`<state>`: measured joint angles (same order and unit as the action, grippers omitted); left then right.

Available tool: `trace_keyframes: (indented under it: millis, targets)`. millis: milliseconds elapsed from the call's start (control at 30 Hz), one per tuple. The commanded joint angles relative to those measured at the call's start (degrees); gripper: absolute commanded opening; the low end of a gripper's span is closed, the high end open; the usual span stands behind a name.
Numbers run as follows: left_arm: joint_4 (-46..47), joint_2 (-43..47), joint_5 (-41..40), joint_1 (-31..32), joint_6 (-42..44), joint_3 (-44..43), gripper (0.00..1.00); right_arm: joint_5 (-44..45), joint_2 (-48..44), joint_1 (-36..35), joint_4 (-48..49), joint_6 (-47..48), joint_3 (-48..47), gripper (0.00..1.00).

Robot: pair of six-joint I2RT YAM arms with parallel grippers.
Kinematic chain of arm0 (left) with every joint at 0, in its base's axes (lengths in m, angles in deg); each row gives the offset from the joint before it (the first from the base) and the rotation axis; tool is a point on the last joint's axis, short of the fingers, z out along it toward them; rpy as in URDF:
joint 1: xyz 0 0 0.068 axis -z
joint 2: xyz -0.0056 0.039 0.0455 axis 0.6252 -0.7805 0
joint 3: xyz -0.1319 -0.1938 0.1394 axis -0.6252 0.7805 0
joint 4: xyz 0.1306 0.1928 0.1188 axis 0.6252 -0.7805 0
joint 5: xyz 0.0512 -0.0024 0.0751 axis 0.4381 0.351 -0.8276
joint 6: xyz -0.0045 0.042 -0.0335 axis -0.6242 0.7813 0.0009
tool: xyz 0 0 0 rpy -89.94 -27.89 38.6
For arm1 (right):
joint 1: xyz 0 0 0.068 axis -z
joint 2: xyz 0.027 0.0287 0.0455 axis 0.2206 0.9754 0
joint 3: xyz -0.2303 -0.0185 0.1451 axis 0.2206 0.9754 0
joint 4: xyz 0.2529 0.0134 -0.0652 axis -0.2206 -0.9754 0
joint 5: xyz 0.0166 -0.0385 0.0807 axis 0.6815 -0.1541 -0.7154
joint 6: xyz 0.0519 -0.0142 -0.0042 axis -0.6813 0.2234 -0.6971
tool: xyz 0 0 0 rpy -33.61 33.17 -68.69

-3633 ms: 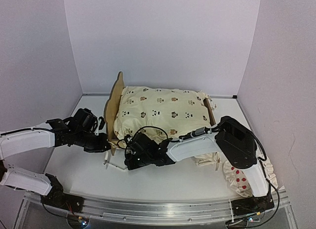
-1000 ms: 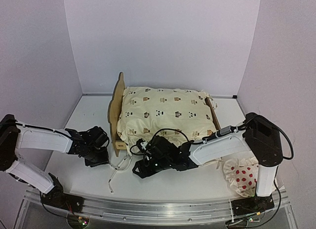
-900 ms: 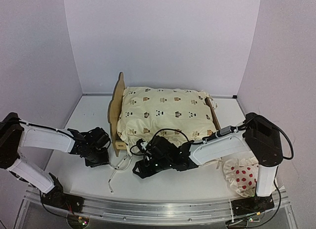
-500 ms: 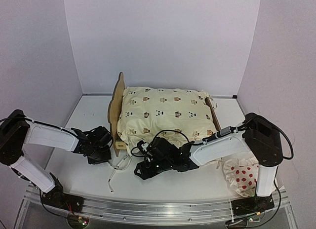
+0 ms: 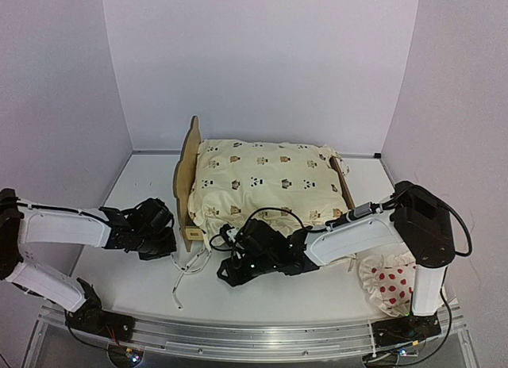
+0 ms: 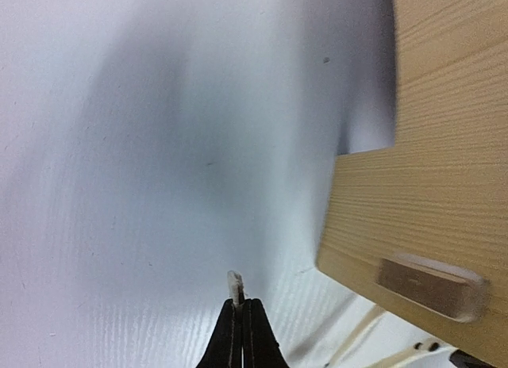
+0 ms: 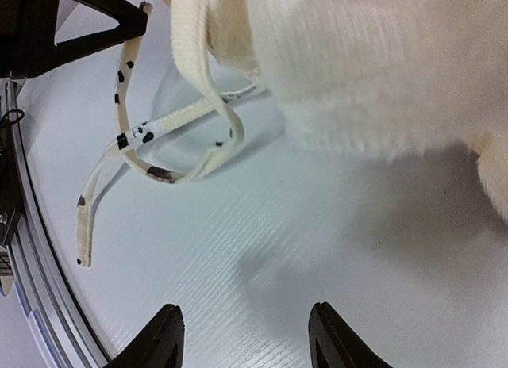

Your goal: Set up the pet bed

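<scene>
- Top external: pet bed [image 5: 186, 174] stands mid-worktop [image 5: 127, 273], with a cream cover [image 5: 266, 182] filling it.
- Left end effector [image 6: 241, 314] is clenched on the end of a cream tie, near the headboard.
- Right end effector [image 7: 248, 336] is spread, empty, above the worktop.

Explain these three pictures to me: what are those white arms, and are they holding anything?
They are two robot arms bolted to a table. The wide picture comes from a fixed camera above and behind them. The other two come from a small camera on each wrist. On the table stands a plywood pet bed filled with a cream cover printed with little animals. Its ties trail onto the table in front. A red-dotted pillow lies beside the right arm's base. The left pincer is shut near the bed's wood, with the end of a tie in it. The right pincer is open and empty, near the ties.
</scene>
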<state>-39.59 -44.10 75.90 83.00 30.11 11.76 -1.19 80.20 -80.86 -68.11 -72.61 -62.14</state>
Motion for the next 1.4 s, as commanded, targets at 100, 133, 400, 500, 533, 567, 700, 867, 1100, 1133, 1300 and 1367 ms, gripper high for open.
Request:
trace_keyframes:
  millis: [100,133,400,500,533,567,700,867,1100,1133,1300,1367]
  targets:
    - [2.0,6.8,1.9,1.5,4.3,1.2,0.00,1.5,0.2,0.2,1.8,0.1,-7.7,0.49]
    - [2.1,7.5,2.2,1.6,4.5,1.5,0.00,1.5,0.7,0.1,2.1,-0.1,-8.4,0.48]
    - [1.9,12.5,4.1,1.9,6.8,2.0,0.00,7.1,5.7,0.2,3.2,-0.3,-13.1,0.47]
    - [1.8,13.6,4.5,1.9,7.4,2.3,0.00,9.7,6.7,0.1,3.2,0.9,-13.9,0.47]
    - [1.8,13.7,4.6,1.9,7.7,2.4,0.00,10.3,7.1,0.2,3.2,1.3,-14.1,0.47]
    - [1.9,13.8,4.8,1.9,7.8,2.6,0.00,10.8,7.4,0.1,3.2,1.5,-14.3,0.48]
    - [2.8,13.9,5.7,1.9,8.3,3.2,0.00,11.6,9.0,0.2,3.1,1.9,-15.4,0.47]
    - [3.7,14.5,7.0,2.0,8.8,3.4,0.00,10.6,10.8,0.2,3.1,1.8,-17.2,0.40]
    - [5.6,15.4,10.1,2.4,10.0,3.1,0.00,10.0,10.1,0.2,3.1,1.5,-16.5,0.16]
    - [6.0,15.3,10.6,2.6,10.2,3.1,0.00,9.7,9.8,0.2,3.2,1.6,-16.3,0.13]
    - [8.9,13.0,12.2,4.6,10.8,2.8,0.00,6.2,7.2,0.2,3.2,2.7,-14.8,0.05]
    - [10.4,11.9,13.0,5.5,11.2,2.8,0.00,5.5,6.2,0.2,3.2,2.9,-14.1,0.02]
